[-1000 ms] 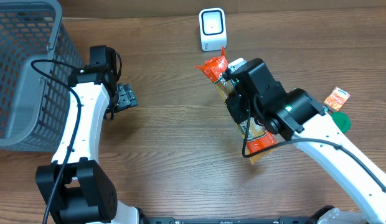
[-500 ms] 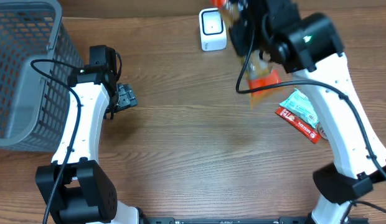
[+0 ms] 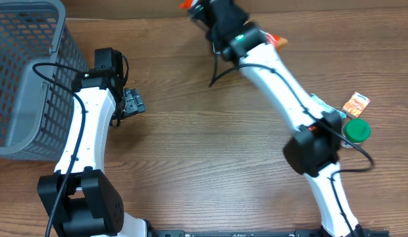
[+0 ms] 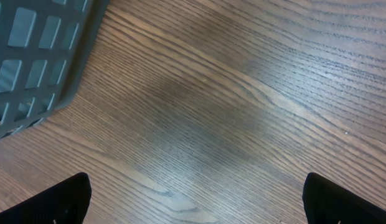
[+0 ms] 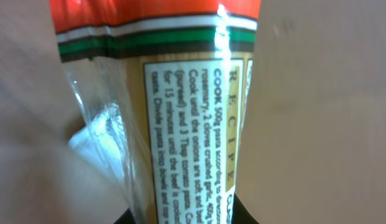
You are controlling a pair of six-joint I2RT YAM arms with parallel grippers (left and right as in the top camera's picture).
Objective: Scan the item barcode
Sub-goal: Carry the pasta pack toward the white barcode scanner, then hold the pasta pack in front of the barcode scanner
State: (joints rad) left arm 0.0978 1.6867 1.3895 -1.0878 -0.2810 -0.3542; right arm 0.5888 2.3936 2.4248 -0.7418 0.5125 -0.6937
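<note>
Up at the far edge of the bench (image 3: 191, 171), the right arm (image 3: 276, 79) is stretched out long, its wrist almost at the top border of the overhead view. Its jaws are pinched on the pasta packet (image 3: 276, 41), which is off the bench and held in the air. An orange-red end shows on either side of the wrist, one by the top border and one beside the white arm link. In the right wrist view the pasta packet (image 5: 180, 124) fills the middle of the frame and rises from between the dark jaws at the bottom edge. It has an orange-red band at the top, then white and green stripes, then clear film with a printed recipe panel. No barcode shows on this face. The background there is a plain blur. The left arm (image 3: 92, 125) rests on the left side just beside the grey basket (image 3: 26, 72), well apart from the packet. Its jaws are spread wide and hold nothing. In the left wrist view the two dark tips sit in the lower corners with bare wood grain between them, and a corner of the basket (image 4: 37, 56) is at the upper left. Near the right edge lie a small orange sachet (image 3: 356, 103) and a round green lid (image 3: 357, 131) close by the right arm's elbow.
</note>
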